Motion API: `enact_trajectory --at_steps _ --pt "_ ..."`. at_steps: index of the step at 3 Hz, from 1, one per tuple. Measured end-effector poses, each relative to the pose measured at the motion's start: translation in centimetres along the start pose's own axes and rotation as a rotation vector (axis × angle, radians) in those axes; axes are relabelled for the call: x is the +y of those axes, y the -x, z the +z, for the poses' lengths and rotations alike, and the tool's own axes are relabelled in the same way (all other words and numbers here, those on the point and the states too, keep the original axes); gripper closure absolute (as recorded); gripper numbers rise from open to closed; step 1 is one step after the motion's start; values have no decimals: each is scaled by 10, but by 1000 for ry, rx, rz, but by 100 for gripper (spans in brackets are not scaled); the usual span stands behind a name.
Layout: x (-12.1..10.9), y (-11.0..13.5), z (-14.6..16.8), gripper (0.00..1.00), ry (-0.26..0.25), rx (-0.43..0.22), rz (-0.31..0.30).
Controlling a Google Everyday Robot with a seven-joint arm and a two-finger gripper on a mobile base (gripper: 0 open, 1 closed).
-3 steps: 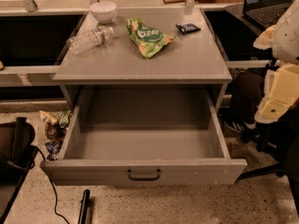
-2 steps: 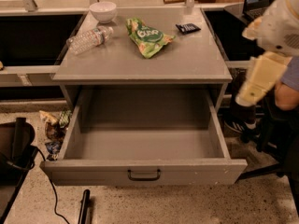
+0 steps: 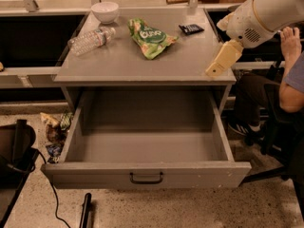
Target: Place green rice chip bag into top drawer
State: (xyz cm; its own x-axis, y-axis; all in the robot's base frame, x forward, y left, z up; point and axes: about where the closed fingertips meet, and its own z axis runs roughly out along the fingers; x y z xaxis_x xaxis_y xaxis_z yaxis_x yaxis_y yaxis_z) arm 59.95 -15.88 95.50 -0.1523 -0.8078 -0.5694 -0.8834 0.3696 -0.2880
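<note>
The green rice chip bag [image 3: 151,37] lies flat on the grey cabinet top [image 3: 142,65], near the middle back. The top drawer [image 3: 95,175] below is pulled fully open, and nothing shows inside it. Its dark pull handle [image 3: 146,177] is at the centre of the front. My gripper [image 3: 222,60] comes in from the upper right on a white arm [image 3: 266,13]. It hangs over the cabinet top's right front corner, well to the right of the bag and apart from it. It holds nothing that I can see.
A clear water bottle [image 3: 91,39] lies on its side at the top's left, with a white bowl [image 3: 105,11] behind it. A small black packet [image 3: 191,29] lies at the back right. A seated person [image 3: 292,80] is close on the right. Litter [image 3: 54,132] lies on the floor at left.
My arm has swung left from beside the cabinet's right side. The gripper now hangs over the top's right front corner. The bag and the drawer have not moved.
</note>
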Motion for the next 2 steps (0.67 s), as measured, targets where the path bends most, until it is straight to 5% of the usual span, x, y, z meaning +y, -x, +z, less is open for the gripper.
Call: enact_trajectory --at_steps 2 --pt "-21 8 17 0 -45 -52 -1"
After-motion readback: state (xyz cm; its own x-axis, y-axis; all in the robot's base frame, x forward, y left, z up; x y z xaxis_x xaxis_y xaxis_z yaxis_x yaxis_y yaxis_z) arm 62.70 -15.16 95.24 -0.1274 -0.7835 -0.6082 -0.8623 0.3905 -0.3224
